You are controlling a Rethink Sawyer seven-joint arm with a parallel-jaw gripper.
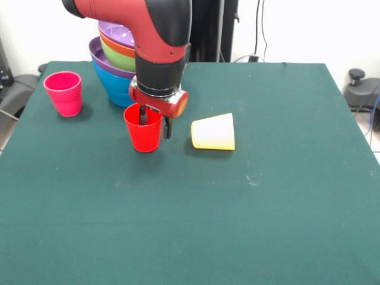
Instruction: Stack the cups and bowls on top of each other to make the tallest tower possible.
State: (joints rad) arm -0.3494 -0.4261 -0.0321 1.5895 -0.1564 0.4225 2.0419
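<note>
The glossy red plastic tumbler [143, 133] stands upright, mouth up, left of the middle of the dark green cloth-covered surface [237, 208]. The gripper [154, 122] straddles the tumbler's right rim: one dark finger reaches down inside, the other hangs outside against the wall, so the rim sits between them, fully parted; they do not pinch it. Just behind and to the left rises the nested pile of glossy plastic bowls [113, 65], blue lowest, then purple, green, orange and purple rims, near the far left edge and partly hidden by the red and black arm [151, 35]. The pale yellow tumbler [214, 132] lies on its side just right of the gripper, apart from it. The pink-magenta tumbler [63, 92] stands upright near the left edge. The near half and the right side lie open.
</note>
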